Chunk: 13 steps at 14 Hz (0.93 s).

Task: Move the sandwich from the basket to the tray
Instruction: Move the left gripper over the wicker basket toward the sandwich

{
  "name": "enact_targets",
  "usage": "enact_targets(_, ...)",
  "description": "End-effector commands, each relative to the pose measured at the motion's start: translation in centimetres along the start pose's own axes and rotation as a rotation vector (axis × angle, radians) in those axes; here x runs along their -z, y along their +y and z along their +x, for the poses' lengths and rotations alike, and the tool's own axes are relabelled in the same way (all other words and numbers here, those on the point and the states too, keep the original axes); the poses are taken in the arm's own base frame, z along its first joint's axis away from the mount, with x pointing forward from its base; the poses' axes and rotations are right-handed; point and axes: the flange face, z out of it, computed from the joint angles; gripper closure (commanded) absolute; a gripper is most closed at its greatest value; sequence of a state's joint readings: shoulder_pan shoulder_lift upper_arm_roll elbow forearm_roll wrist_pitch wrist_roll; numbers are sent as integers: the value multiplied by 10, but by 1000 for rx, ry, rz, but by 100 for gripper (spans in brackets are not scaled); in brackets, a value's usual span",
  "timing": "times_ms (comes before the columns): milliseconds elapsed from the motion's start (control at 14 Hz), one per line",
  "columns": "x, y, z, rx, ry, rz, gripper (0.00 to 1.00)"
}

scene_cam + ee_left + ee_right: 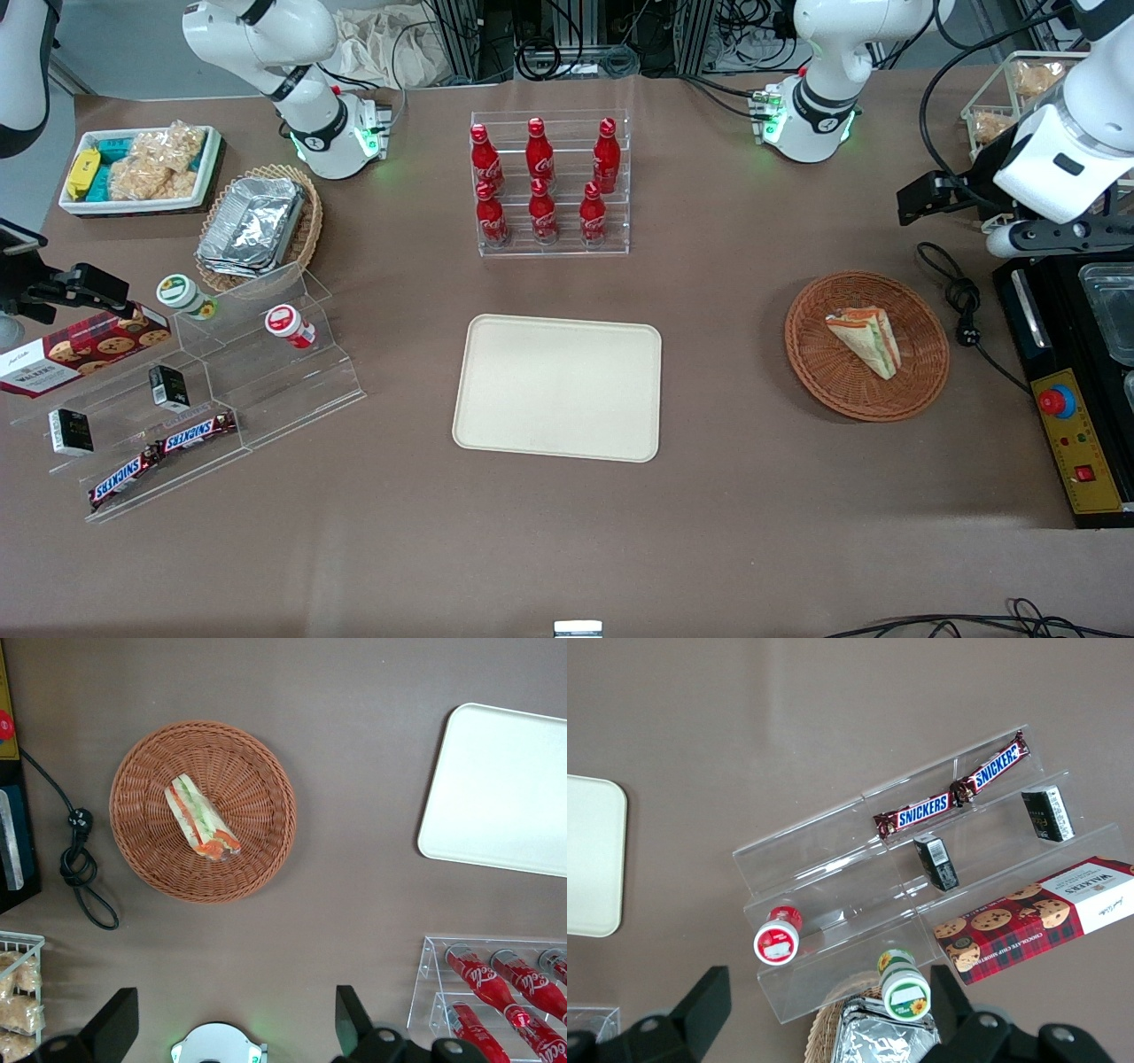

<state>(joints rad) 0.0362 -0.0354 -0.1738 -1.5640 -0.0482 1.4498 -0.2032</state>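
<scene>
The sandwich (866,338) lies in the round reddish-brown basket (921,390), toward the working arm's end of the table. It is a pale triangular wedge with green, orange-red and white layers. Both also show in the left wrist view, the sandwich (202,817) in the basket (257,762). The cream-beige tray (558,387) lies flat mid-table and is bare; its corner shows in the left wrist view (496,788). My left gripper (939,199) hangs high above the table, farther from the front camera than the basket. It is open and empty, with its fingers (115,1028) wide apart.
A clear rack of red cola bottles (549,182) stands farther from the camera than the tray. A black cable and plug (964,306) lie beside the basket, next to a black control box (1076,443). A white wire rack of snacks (1001,97) is near the working arm.
</scene>
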Motion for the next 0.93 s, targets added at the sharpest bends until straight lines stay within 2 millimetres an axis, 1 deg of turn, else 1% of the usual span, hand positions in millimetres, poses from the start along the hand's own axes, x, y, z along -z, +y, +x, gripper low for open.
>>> enact_targets(0,4,5,-1,-13,7,40,0)
enact_targets(143,8,4,-1,4,16,45,0)
enact_targets(286,4,2,0,23,9,52,0)
enact_targets(500,4,-1,2,55,9,49,0)
enact_targets(571,-1,-3,3,61,-2,54,0)
enact_targets(643,-12,-5,6,86,-20,73,0)
enact_targets(786,-29,-9,9,195,-44,103,0)
enact_targets(857,-41,-10,10,228,-59,107,0)
